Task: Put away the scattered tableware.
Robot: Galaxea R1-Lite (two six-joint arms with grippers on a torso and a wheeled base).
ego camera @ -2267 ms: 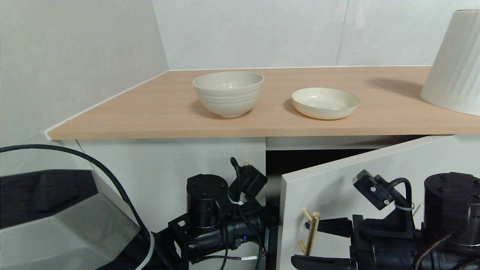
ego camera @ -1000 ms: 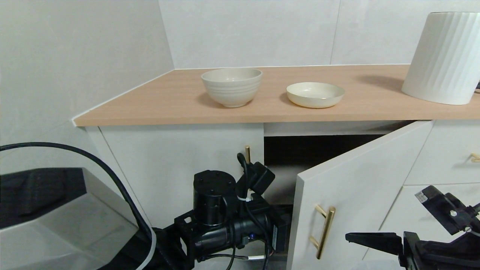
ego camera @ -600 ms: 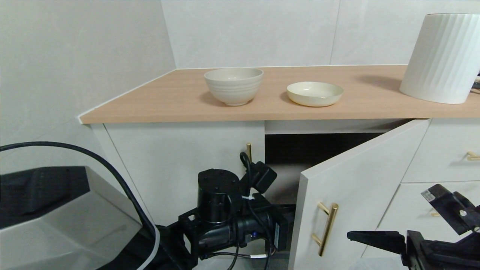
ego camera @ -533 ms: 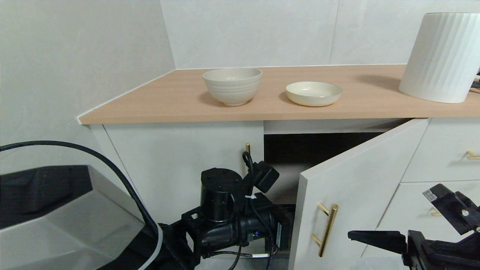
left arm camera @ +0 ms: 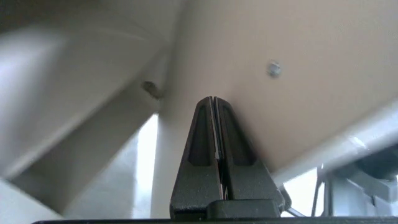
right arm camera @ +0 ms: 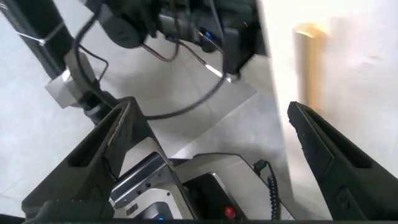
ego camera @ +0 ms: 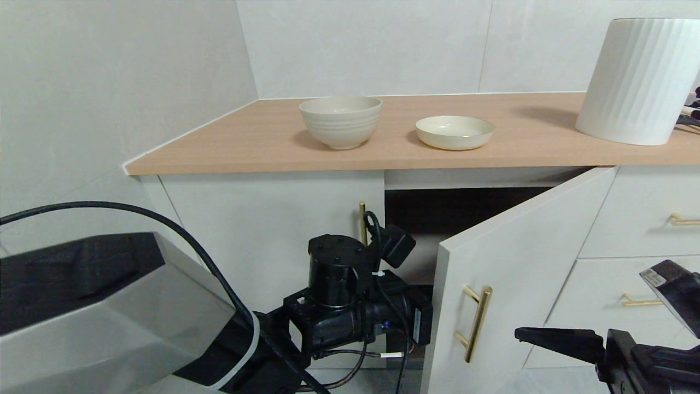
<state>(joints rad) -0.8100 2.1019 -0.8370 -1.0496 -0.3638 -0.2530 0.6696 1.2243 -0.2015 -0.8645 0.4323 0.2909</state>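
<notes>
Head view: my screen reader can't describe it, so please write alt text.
A ribbed bowl and a shallow dish sit side by side on a wooden counter, above a cabinet door standing ajar. The right pincer hangs low beside the door's gold handle.

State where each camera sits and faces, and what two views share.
Head view: from the head, forward and down at bowl, plate and cabinet door; left arm below.
Left wrist view: along the shut left hand toward a pale panel.
Right wrist view: past the open right hand, down at floor.
Shared: head and right wrist views show the gold handle.
</notes>
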